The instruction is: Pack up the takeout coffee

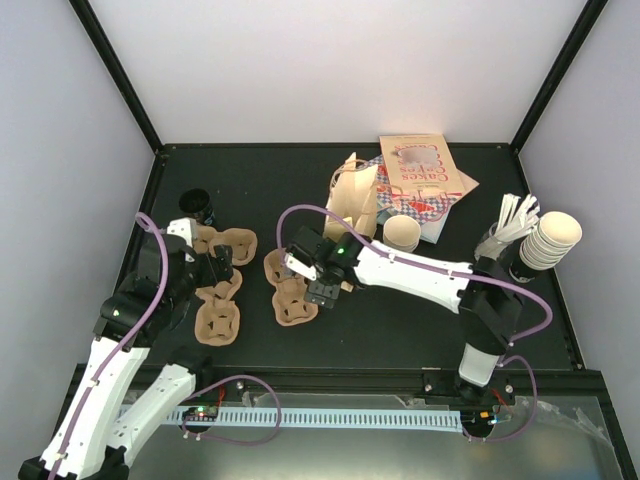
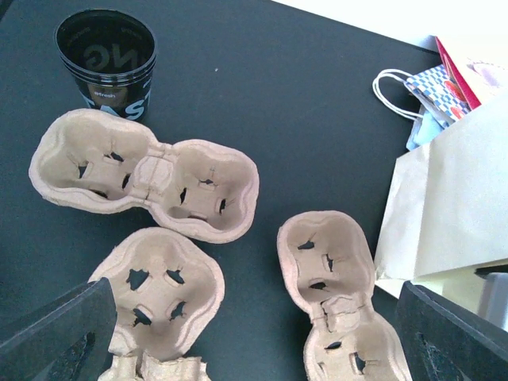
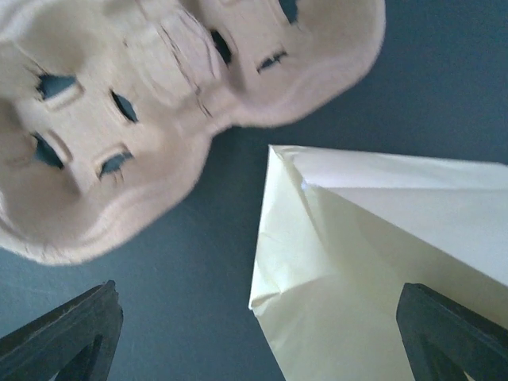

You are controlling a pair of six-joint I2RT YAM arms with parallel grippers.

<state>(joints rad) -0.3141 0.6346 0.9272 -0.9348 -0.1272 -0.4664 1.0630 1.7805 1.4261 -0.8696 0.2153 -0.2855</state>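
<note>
The takeout coffee does not show in any view. A tan paper bag (image 1: 352, 200) stands open at the back centre, and it is also in the left wrist view (image 2: 456, 206) and the right wrist view (image 3: 373, 270). My right gripper (image 1: 322, 292) hovers open just in front of the bag. Its fingers (image 3: 67, 333) straddle the bag's folded corner and bare mat, and a brown cup carrier (image 3: 119, 119) lies close by. My left gripper (image 1: 222, 264) is open and empty over the carriers on the left (image 2: 254, 349).
Brown moulded carriers (image 1: 218, 318) (image 1: 290, 290) (image 2: 151, 171) lie scattered on the black mat. A black open cup (image 1: 195, 205) (image 2: 107, 55) stands at the far left. Further right are a lidless cream cup (image 1: 403, 232), a patterned gift bag (image 1: 420, 175) and a stack of cream cups (image 1: 552, 238).
</note>
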